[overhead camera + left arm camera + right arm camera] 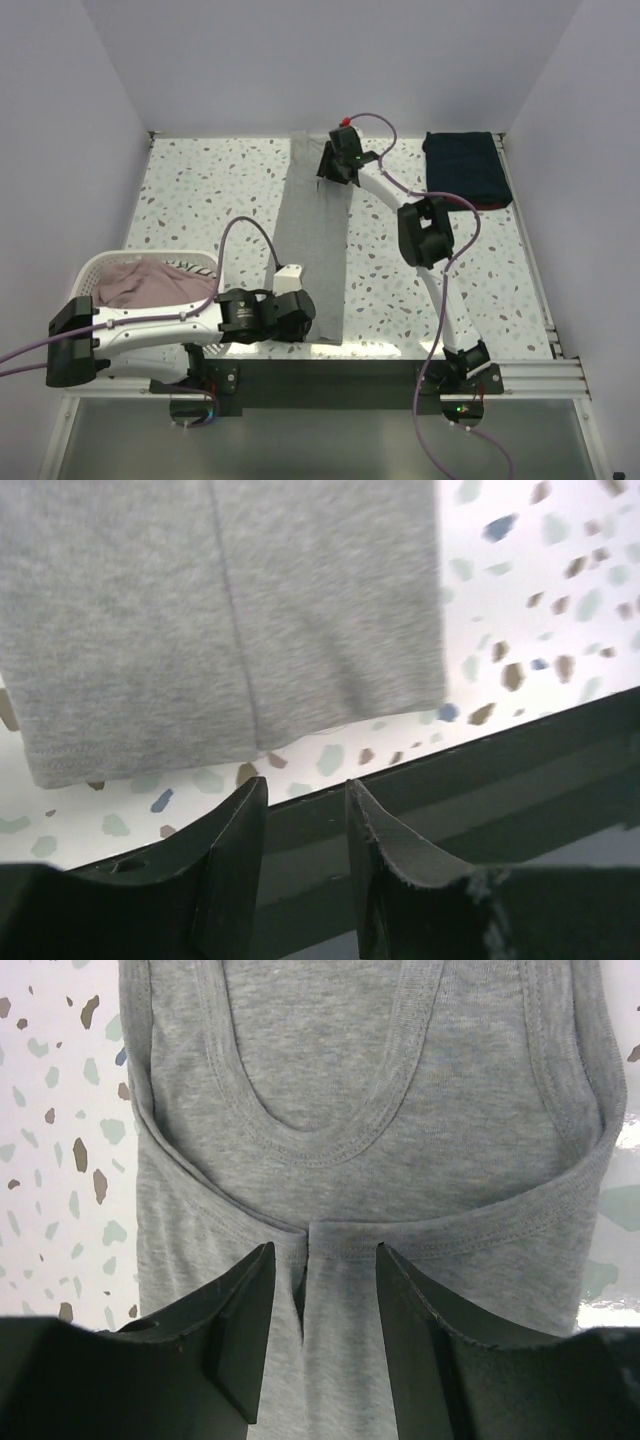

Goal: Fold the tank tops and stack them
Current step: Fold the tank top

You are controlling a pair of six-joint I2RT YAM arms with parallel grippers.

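Top view: grey top (318, 250) stretches lengthwise btwn L gripper (305, 785) at its hem & R gripper (322, 1250) at its straps, both spread, empty.

The grey tank top (370, 1110) is soft, matt, heathered jersey knit, with ribbed binding at the neck and armholes and a stitched hem. The folded navy tank top (462, 170) is dark, matt cloth. The pale pinkish tank tops (140, 282) are soft, matt, crumpled cloth, in a slotted basket (92, 268) of smooth white plastic. The table (200, 190) has a smooth, white, speckled, stone-like top with a slight sheen. The left gripper (304, 782) has fingers (235, 870) of matt black plastic with rough, nicked edges. The right gripper (325, 1255) has the same. The purple cables (250, 225) are smooth and faintly glossy. The rail (540, 378) looks like silvery ribbed metal.
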